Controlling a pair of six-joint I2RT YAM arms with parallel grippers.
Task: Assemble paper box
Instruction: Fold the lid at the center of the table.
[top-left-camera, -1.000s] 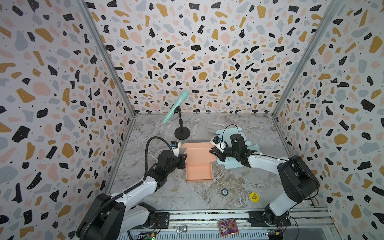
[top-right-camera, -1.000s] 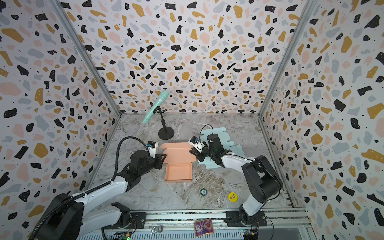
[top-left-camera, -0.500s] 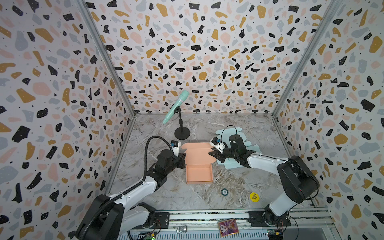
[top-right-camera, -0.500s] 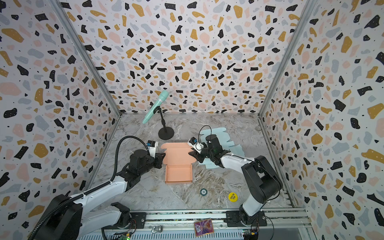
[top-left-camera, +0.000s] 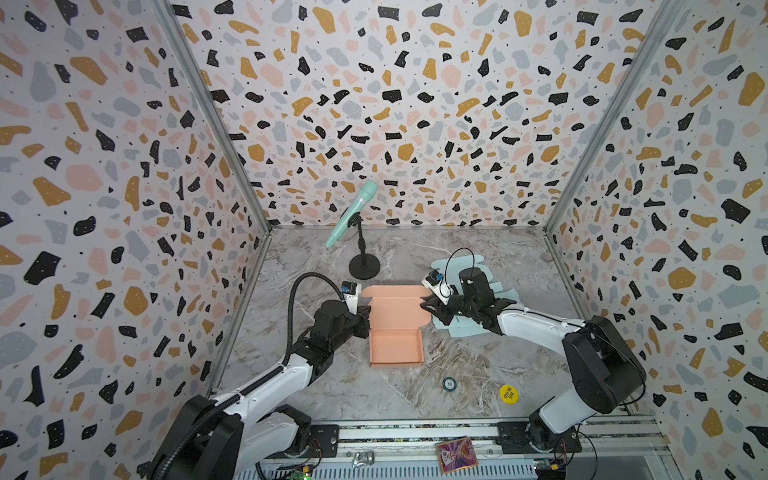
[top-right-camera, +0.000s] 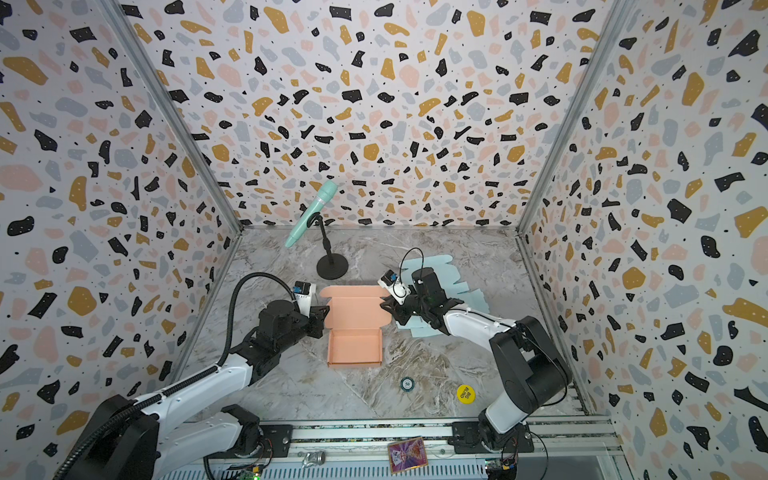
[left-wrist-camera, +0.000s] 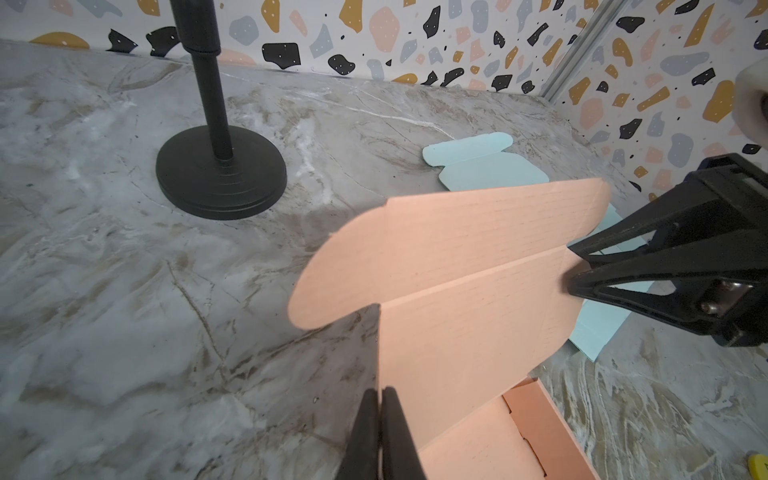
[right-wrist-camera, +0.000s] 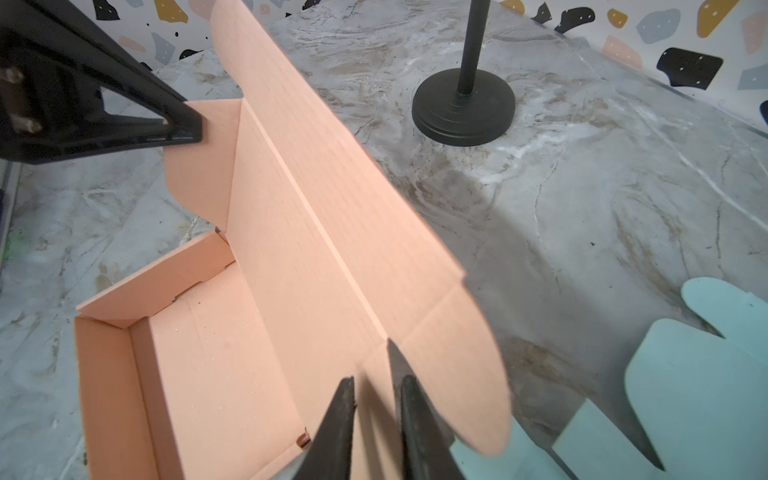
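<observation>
The paper box (top-left-camera: 397, 347) (top-right-camera: 355, 347) is salmon pink and sits mid-table with its tray formed. Its lid (top-left-camera: 395, 309) (left-wrist-camera: 457, 257) (right-wrist-camera: 316, 216) slopes up at the back. My left gripper (top-left-camera: 365, 318) (top-right-camera: 325, 318) (left-wrist-camera: 380, 392) is shut on the lid's left edge. On the opposite side my right gripper (top-left-camera: 426, 305) (top-right-camera: 385, 309) (right-wrist-camera: 374, 370) has its fingers close together. The fold between the lid and its rounded right ear (right-wrist-camera: 461, 374) is between them, not yet pinched. Each gripper also appears in the other wrist view, the right gripper (left-wrist-camera: 571, 270) and the left gripper (right-wrist-camera: 195, 129).
A flat pale blue cardboard blank (top-left-camera: 457, 332) (top-right-camera: 428, 264) (left-wrist-camera: 478, 158) lies under my right arm. A black microphone stand (top-left-camera: 364, 266) (top-right-camera: 332, 267) holding a mint microphone stands behind the box. A poker chip (top-left-camera: 449, 383) and a yellow disc (top-left-camera: 508, 393) lie near the front edge.
My left jaws have closed onto the lid's left edge. My right jaws have loosened a little and are only now closing on the right ear fold. Both arms and the box have hardly moved.
</observation>
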